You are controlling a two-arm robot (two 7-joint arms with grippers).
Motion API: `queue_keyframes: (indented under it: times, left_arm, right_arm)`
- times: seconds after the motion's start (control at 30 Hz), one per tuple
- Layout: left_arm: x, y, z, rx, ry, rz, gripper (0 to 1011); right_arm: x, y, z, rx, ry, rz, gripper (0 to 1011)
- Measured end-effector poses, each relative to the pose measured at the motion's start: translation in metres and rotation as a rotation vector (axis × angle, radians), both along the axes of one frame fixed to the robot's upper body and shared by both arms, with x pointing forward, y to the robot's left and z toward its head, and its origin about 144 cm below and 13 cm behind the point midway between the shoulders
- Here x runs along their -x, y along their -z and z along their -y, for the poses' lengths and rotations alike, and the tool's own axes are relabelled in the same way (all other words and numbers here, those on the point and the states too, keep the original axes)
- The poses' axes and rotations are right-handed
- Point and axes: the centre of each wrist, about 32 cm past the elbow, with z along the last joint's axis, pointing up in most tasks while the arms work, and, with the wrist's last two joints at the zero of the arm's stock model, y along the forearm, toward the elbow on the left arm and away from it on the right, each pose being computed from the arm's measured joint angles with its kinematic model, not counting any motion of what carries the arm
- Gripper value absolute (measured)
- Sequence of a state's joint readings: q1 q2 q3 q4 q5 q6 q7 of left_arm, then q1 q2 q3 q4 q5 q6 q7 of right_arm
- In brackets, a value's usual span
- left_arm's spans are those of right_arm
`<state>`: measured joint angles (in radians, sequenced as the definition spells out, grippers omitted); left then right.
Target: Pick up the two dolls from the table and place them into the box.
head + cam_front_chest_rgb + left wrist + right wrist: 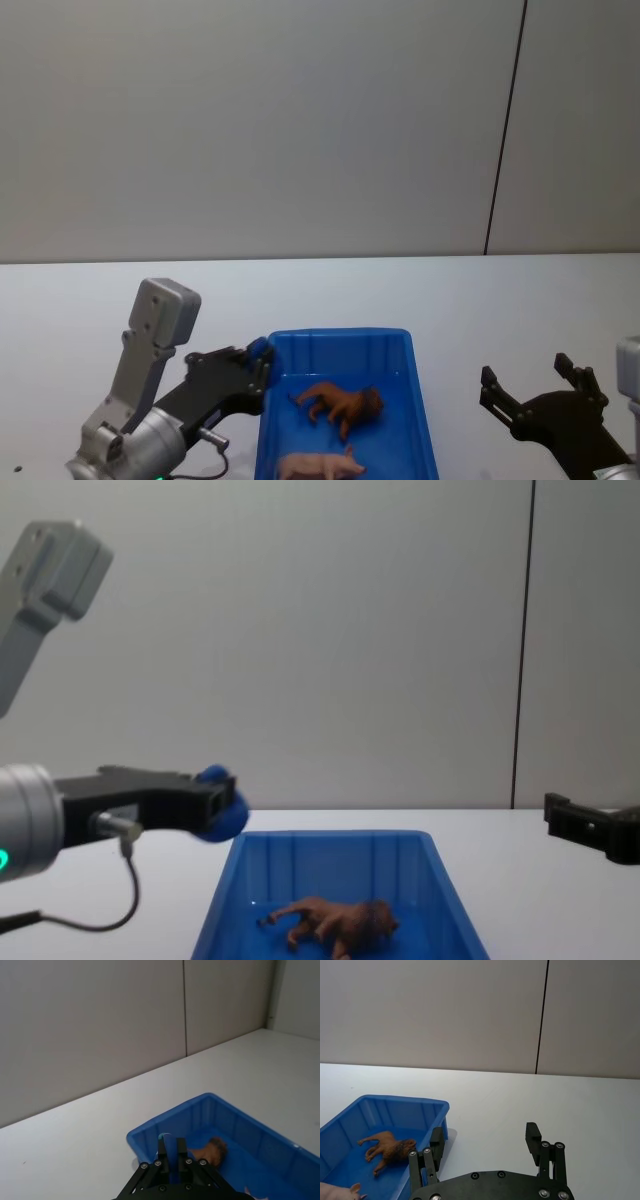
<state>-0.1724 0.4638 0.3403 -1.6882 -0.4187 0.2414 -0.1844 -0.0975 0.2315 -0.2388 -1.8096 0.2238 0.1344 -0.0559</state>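
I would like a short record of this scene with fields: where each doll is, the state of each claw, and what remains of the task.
lion doll: lying on its side inside the blue box, at
pig doll: inside the same box, nearer the robot than the lion, at
left claw: nearly shut and holding a blue object, at the box's far left corner
right claw: open and empty, over the white table to the right of the box
task: both dolls already in the box
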Motion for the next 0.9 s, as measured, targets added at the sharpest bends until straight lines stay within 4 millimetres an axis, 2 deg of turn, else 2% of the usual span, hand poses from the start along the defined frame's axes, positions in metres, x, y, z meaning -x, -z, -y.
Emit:
queue_keyframes:
  times: [0.1, 0.13, 0.2, 0.27, 0.4, 0.43, 0.6, 0.73, 0.77, 0.87, 0.9]
  left_arm:
    - [-0.003, -0.002, 0.003, 0.016, 0.043, 0.017, 93]
    - [-0.004, -0.003, 0.004, 0.02, 0.056, 0.022, 169]
    - [-0.006, -0.004, 0.006, 0.03, 0.087, 0.03, 185]
    - [-0.008, -0.005, 0.008, 0.036, 0.11, 0.034, 289]
    - [-0.012, -0.006, 0.013, 0.057, 0.174, 0.043, 369]
    - [-0.013, -0.006, 0.014, 0.06, 0.182, 0.044, 433]
    - [-0.016, -0.007, 0.017, 0.073, 0.222, 0.049, 577]
    - [-0.018, -0.008, 0.02, 0.083, 0.249, 0.054, 735]
    - [-0.018, -0.008, 0.02, 0.084, 0.253, 0.054, 735]
    - [-0.019, -0.008, 0.021, 0.089, 0.267, 0.057, 869]
    - [-0.02, -0.009, 0.022, 0.09, 0.271, 0.058, 869]
  right_arm:
    - [0.0, 0.0, 0.0, 0.0, 0.0, 0.0, 1001]
    - [0.0, 0.0, 0.0, 0.0, 0.0, 0.0, 1001]
    - [0.0, 0.0, 0.0, 0.0, 0.0, 0.0, 1001]
    - [0.0, 0.0, 0.0, 0.0, 0.0, 0.0, 1001]
    - [0.0, 0.0, 0.0, 0.0, 0.0, 0.0, 1001]
    - [0.0, 0.0, 0.0, 0.0, 0.0, 0.0, 1001]
    - [0.0, 0.0, 0.0, 0.0, 0.0, 0.0, 1001]
    - [0.0, 0.0, 0.0, 0.0, 0.0, 0.0, 1001]
    - [0.0, 0.0, 0.0, 0.0, 0.0, 0.0, 1001]
    - [0.0, 0.0, 0.0, 0.0, 0.0, 0.0, 1001]
    - [0.0, 0.0, 0.0, 0.0, 0.0, 0.0, 1001]
